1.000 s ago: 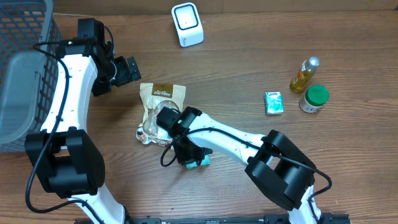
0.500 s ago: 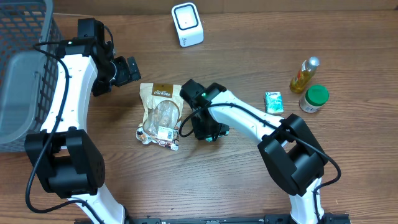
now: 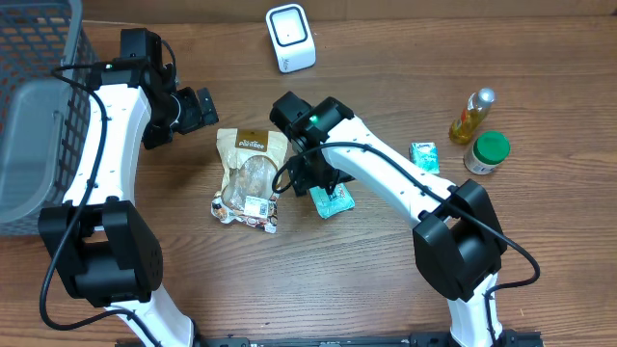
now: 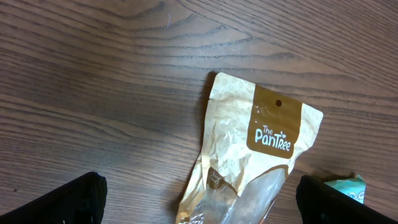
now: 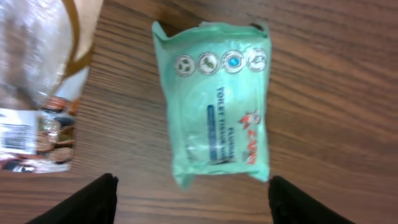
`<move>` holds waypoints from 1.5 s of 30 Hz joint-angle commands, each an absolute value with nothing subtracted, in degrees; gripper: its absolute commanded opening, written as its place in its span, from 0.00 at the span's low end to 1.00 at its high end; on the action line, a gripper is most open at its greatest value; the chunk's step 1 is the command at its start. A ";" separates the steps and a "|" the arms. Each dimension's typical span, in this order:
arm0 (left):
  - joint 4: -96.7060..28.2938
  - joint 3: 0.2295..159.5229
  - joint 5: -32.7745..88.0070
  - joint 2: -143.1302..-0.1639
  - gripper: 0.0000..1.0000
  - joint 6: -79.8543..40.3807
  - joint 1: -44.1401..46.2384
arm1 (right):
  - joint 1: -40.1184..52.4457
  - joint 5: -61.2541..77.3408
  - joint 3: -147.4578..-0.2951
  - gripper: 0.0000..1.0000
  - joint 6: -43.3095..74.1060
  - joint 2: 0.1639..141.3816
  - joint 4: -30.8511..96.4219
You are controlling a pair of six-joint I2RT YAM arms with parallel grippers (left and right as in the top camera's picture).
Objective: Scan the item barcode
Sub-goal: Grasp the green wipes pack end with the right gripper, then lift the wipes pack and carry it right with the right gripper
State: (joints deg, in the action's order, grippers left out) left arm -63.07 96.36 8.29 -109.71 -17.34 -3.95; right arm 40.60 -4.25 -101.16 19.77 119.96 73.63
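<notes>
The wood-grain table [image 3: 540, 260] carries everything. At its left edge stands a grey mesh basket [image 3: 39, 39]. The white left arm [image 3: 101, 135] reaches in beside it. Its jaws are spread wide and hold nothing, above a crinkled tan pouch [image 4: 236, 149] with a brown label and a clear window. The white right arm [image 3: 386, 183] bends over the middle of the table, and its jaws stand well apart and grip nothing. Directly beneath them lies a soft, rectangular mint-green tissue pack [image 5: 214, 102], flat on the wood with its printed side up. It is just right of the pouch's lower end, which bears a white barcode sticker [image 5: 15, 134]. The scanner [image 3: 290, 37], a white rounded-square block, sits at the far edge, well apart from the pack. At the right stand a slim bottle [image 3: 470, 116] of yellow liquid, a squat green-lidded jar [image 3: 487, 152] and a small green packet [image 3: 424, 159].
</notes>
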 commanded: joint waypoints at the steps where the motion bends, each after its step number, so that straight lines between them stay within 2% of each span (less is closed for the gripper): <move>1: -63.18 96.90 8.36 -108.95 1.00 -16.08 -3.77 | 40.36 -7.99 -98.61 0.80 19.20 119.61 72.40; 3: -63.18 96.90 8.36 -108.95 1.00 -16.08 -3.77 | 40.32 -8.14 -96.73 0.84 19.18 119.61 70.81; 9: -63.18 96.90 8.36 -108.95 1.00 -16.08 -3.77 | 39.29 -8.14 -91.46 0.87 19.16 119.61 63.94; 25: -63.16 96.90 8.36 -108.95 1.00 -16.08 -3.77 | 37.74 -7.90 -82.96 0.80 17.50 119.61 52.10; 32: -63.18 96.90 8.36 -108.95 1.00 -16.08 -3.77 | 37.74 -7.90 -82.94 0.53 17.50 119.61 52.80; 36: -63.18 96.90 8.36 -108.95 0.99 -16.08 -3.77 | 37.74 -7.90 -83.24 0.53 17.50 119.59 53.15; 38: -63.16 96.90 8.36 -108.95 1.00 -16.08 -3.77 | 37.74 -7.86 -84.16 0.47 17.52 119.55 54.30; 42: -63.16 96.90 8.36 -108.95 1.00 -16.08 -3.77 | 37.32 -6.94 -88.38 0.45 17.32 117.05 58.15; 45: -63.16 96.90 8.36 -108.95 1.00 -16.08 -3.77 | 35.44 0.51 -90.65 0.45 12.88 113.14 59.29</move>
State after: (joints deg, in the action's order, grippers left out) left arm -63.07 96.36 8.29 -109.71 -17.34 -3.95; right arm 37.78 -5.67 -86.43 16.86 119.72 59.05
